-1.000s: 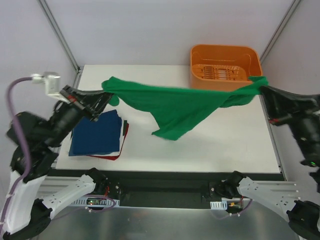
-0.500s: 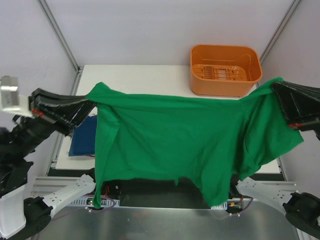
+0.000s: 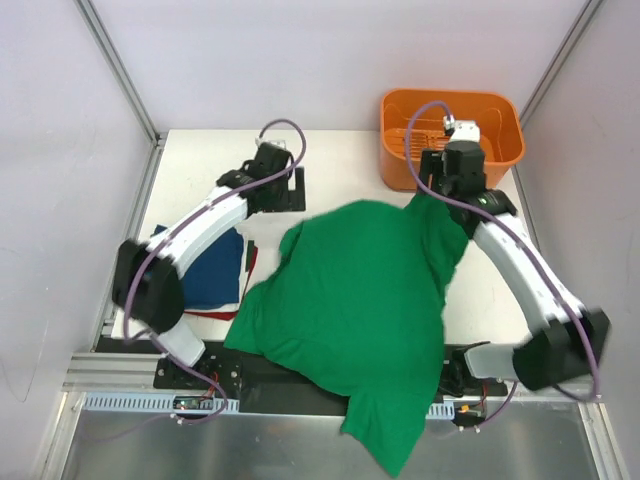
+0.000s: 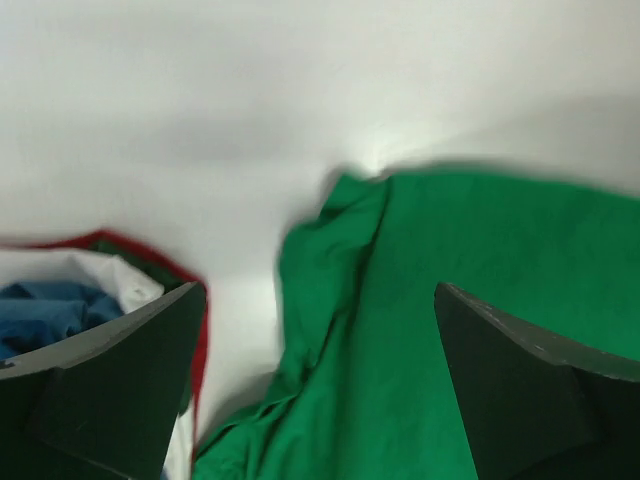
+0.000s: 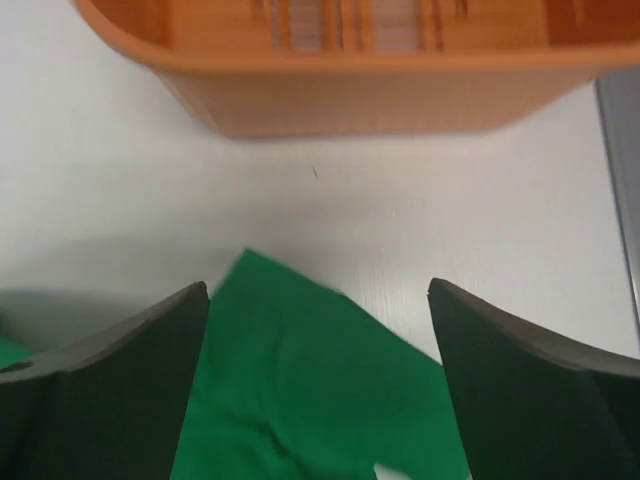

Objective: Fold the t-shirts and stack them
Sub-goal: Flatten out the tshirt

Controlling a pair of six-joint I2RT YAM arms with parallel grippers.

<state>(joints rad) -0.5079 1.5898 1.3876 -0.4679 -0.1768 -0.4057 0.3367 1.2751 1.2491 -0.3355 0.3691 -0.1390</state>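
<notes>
I see one plain bright green t-shirt (image 3: 360, 300), one plain navy t-shirt (image 3: 215, 270), a red t-shirt edge (image 3: 212, 314), an orange basket (image 3: 505, 150) and a white worktop (image 3: 350, 165).

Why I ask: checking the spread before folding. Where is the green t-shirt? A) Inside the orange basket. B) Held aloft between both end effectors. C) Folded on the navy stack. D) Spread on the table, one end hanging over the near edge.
D: the green t-shirt lies spread across the table, its lower end drooping past the near edge.
</notes>
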